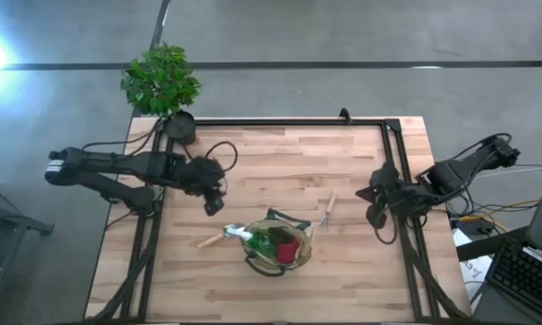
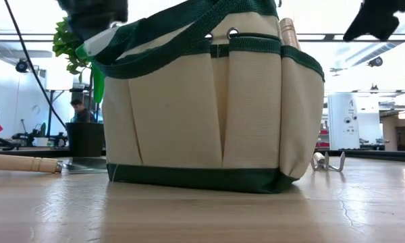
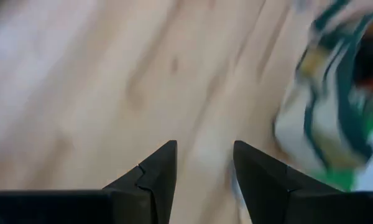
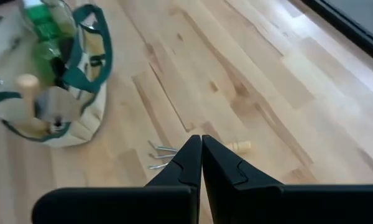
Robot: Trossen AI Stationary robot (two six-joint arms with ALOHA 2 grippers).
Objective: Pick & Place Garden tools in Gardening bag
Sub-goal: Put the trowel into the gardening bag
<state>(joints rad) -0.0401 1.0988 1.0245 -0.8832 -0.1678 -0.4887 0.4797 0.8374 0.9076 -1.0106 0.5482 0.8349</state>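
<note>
The tan gardening bag (image 1: 275, 248) with dark green trim stands on its base near the table's front middle. It holds a green-and-white piece (image 1: 253, 235), a red item (image 1: 290, 250) and a wooden handle (image 2: 288, 30). A wooden-handled trowel (image 1: 211, 239) lies on the table at the bag's left, outside the bag. A hand rake (image 1: 327, 209) lies flat to the bag's right. My left gripper (image 1: 214, 203) is open and empty above the table, left of the bag (image 3: 326, 118). My right gripper (image 1: 375, 204) is shut and empty, right of the rake (image 4: 161, 155).
A potted green plant (image 1: 163, 86) in a black pot stands at the table's far left corner. A black frame rail (image 1: 289, 122) runs along the far and side edges. Bare wood lies between the arms, beyond the bag. A laptop (image 1: 524, 271) sits off the table's right.
</note>
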